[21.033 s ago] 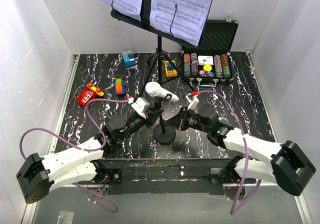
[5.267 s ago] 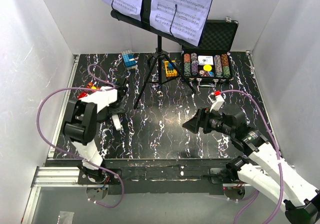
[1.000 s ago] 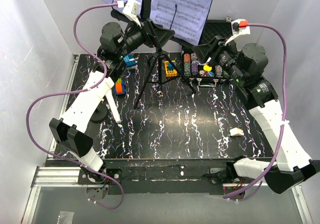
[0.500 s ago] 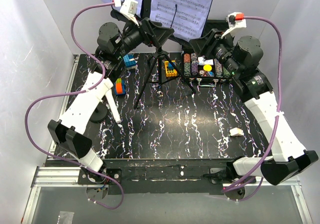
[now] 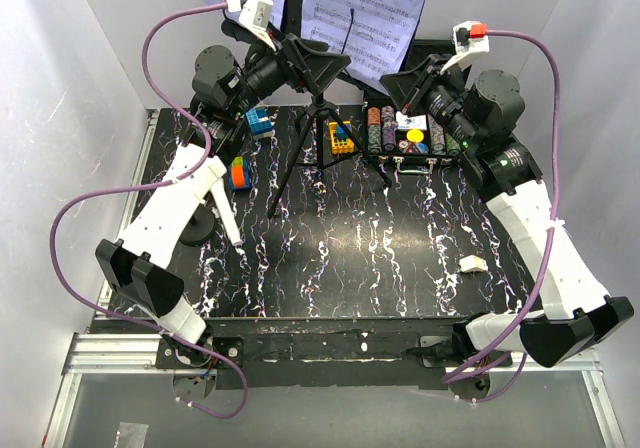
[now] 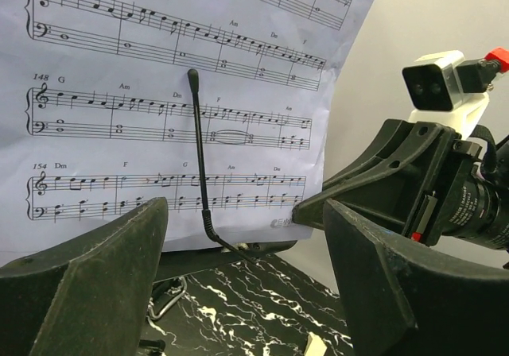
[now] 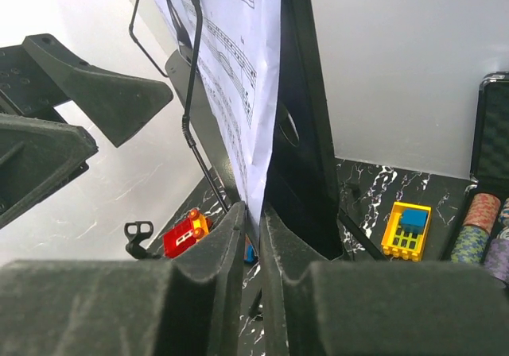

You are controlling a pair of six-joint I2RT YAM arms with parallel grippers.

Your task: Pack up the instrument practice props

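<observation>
Removing the page (image 6: 159, 78) from the stand (image 5: 319, 118): right hand (image 7: 253, 211) pinches its corner, left hand (image 6: 244, 207) wide open, empty; next, pull gently.

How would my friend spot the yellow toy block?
Find the black music stand at the back. Between its post and the open case of poker chips sits the yellow block. It alone is yellow with a blue square on top; the other blocks lie on the stand's other side.
</observation>
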